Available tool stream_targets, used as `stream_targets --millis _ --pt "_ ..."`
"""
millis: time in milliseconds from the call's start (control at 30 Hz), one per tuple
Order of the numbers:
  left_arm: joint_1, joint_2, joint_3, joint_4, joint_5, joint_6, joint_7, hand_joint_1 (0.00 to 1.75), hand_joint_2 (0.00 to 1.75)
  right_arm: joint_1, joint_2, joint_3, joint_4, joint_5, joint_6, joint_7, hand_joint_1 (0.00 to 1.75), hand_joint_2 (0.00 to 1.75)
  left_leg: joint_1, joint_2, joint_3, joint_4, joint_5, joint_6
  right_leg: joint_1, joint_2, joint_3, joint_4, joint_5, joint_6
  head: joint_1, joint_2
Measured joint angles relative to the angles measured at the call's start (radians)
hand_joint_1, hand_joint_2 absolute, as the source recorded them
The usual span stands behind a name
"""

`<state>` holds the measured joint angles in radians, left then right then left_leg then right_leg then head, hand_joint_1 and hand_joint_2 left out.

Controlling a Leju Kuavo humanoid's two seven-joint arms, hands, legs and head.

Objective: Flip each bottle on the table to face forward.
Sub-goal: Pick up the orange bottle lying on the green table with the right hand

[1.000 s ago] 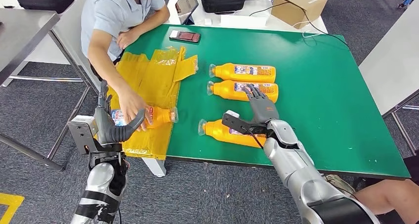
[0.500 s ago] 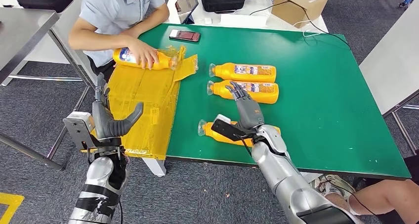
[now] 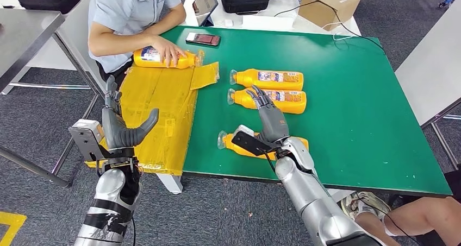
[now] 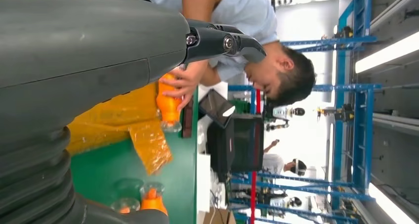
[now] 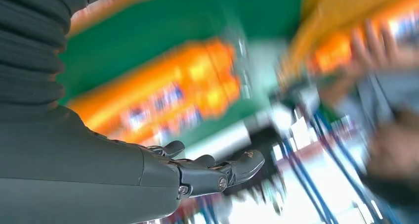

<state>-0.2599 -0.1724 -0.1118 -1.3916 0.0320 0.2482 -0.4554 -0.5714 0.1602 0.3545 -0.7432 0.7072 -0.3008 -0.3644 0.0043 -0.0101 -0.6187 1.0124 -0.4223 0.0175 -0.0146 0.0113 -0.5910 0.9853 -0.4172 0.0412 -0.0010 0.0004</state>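
The right hand (image 3: pixel 270 121), fingers spread and holding nothing, hovers above the near bottle (image 3: pixel 239 144) on the green table (image 3: pixel 353 110) — lower squarely, grip mid-body, then roll. Left hand (image 3: pixel 120 129) waits spread and idle, off the table's left edge.

person's hand (image 3: pixel 169 54) | carried bottle (image 3: pixel 163 58) to far table edge

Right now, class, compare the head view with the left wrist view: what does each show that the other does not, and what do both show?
Head view alone: the right hand over the nearest bottle. Left wrist view alone: blue racks behind the person. Both: the left hand, the person's hand on an orange bottle and the yellow bag.
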Motion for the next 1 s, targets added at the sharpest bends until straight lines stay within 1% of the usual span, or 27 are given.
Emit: stream_targets --millis 67,133,300,500,600,700,833,1000 --pt "-0.001 0.001 0.000 0.001 0.009 -0.012 0.007 0.00 1.75 -0.001 0.000 0.013 0.004 -0.023 0.108 0.032 0.00 1.75 0.000 0.000 0.000 0.000 0.000 0.000 0.000 0.000 0.000 0.000 0.000 0.000 0.000 0.000" --pt "-0.004 0.002 0.000 0.006 0.014 -0.022 0.010 0.00 1.75 -0.004 -0.001 0.035 0.020 -0.031 0.182 0.054 0.00 1.75 0.000 0.000 0.000 0.000 0.000 0.000 0.000 0.000 0.000 0.000 0.000 0.000 0.000 0.000" --pt "-0.009 0.004 0.000 0.024 0.026 -0.036 0.019 0.00 1.75 -0.028 -0.004 0.108 0.096 0.008 0.231 0.125 0.00 1.75 0.000 0.000 0.000 0.000 0.000 0.000 0.000 0.000 0.000 0.000 0.000 0.000 0.000 0.000" --pt "-0.015 0.005 0.002 0.048 0.030 -0.046 0.023 0.00 1.75 -0.054 -0.008 0.184 0.163 0.036 0.261 0.168 0.00 1.75 0.000 0.000 0.000 0.000 0.000 0.000 0.000 0.000 0.000 0.000 0.000 0.000 0.000 0.000" --pt "-0.019 0.006 0.002 0.058 0.030 -0.051 0.025 0.00 1.75 -0.065 -0.012 0.217 0.182 0.072 0.240 0.203 0.00 1.75 0.000 0.000 -0.001 0.000 0.000 0.000 0.000 0.000 0.000 0.000 0.000 0.000 0.000 0.000" --pt "-0.010 0.008 0.007 0.052 0.029 -0.051 0.030 0.00 1.75 -0.072 -0.018 0.258 0.193 0.150 0.184 0.285 0.00 1.75 0.000 0.000 -0.001 0.000 0.000 0.000 0.000 0.000 0.000 0.000 0.000 0.000 0.000 0.000" --pt "0.019 0.010 0.022 0.027 0.026 -0.051 0.037 0.00 1.75 -0.075 -0.029 0.304 0.195 0.236 0.157 0.377 0.00 1.75 0.000 0.000 -0.001 0.000 0.000 0.000 0.000 0.000 -0.001 0.000 0.000 0.000 0.000 0.000" --pt "0.045 0.012 0.040 0.003 0.022 -0.051 0.040 0.00 1.75 -0.075 -0.039 0.347 0.194 0.279 0.128 0.419 0.00 1.75 0.000 0.000 -0.001 0.000 0.000 0.000 0.000 0.000 0.000 0.000 0.000 0.000 0.000 0.000"
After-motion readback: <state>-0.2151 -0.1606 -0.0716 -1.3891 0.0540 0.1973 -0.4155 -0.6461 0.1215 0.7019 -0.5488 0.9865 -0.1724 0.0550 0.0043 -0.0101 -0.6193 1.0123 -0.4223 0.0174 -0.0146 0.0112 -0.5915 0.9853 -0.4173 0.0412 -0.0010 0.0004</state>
